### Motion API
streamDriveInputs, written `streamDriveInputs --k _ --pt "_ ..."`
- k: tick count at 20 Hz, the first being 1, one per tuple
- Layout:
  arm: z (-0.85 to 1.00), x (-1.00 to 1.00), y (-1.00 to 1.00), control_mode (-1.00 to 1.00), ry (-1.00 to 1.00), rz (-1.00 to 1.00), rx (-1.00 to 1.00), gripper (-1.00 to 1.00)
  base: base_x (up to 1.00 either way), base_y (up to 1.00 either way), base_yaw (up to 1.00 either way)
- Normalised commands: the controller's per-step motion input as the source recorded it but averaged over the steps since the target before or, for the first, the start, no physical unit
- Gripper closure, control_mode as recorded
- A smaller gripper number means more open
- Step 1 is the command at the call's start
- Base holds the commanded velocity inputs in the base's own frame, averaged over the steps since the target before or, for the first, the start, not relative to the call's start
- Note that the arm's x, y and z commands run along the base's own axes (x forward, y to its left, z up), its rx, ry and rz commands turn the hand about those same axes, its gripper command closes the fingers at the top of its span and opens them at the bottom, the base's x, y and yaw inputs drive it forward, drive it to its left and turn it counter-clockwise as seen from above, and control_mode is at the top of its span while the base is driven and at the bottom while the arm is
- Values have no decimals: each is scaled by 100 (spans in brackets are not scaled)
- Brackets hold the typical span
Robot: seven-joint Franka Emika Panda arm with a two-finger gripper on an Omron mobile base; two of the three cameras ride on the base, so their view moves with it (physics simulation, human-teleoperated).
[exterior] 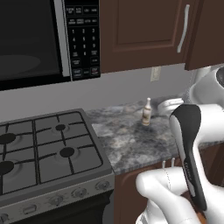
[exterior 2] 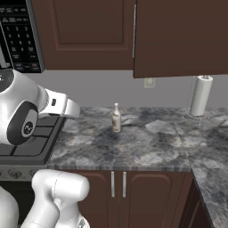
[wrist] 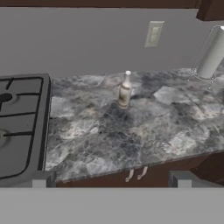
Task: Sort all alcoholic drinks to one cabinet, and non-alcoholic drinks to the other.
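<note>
A slim pale bottle with a white cap (wrist: 124, 90) stands upright near the back of the grey marbled counter (wrist: 131, 140), alone. The same bottle (exterior: 147, 112) (exterior 2: 116, 118) stands just right of the stove. My gripper (wrist: 111, 180) hangs open and empty in front of the counter's edge, well short of the bottle, with its fingertips (wrist: 181, 178) wide apart. Above the counter hangs the dark brown wall cabinet (exterior 2: 84, 31) with a slim silver bar handle (exterior 2: 134, 31) (exterior: 183, 28). Its panelled door is shut. The brown panel (exterior 2: 178, 40) to its right stands further forward.
A gas stove (exterior: 43, 148) sits left of the counter, with a microwave (exterior: 30, 39) above it. A paper towel roll (exterior 2: 200, 95) stands at the back right, and an outlet (exterior 2: 149, 83) is on the wall. Low cabinet doors (exterior 2: 118, 196) with short handles are below.
</note>
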Motion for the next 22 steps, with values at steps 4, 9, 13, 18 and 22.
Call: streamDriveInputs --k 4,9,13,18,22 --pt "-30 28 -17 -100 0 -4 -5 -100 0 0 0" --pt "-14 19 -15 -100 0 -1 -1 -100 0 0 0" --pt "-5 27 -11 -100 2 0 0 -100 0 0 0" --pt "-11 28 -12 -100 1 0 0 -100 0 0 0" --pt "-13 27 -13 -100 1 -1 0 -100 0 0 0"
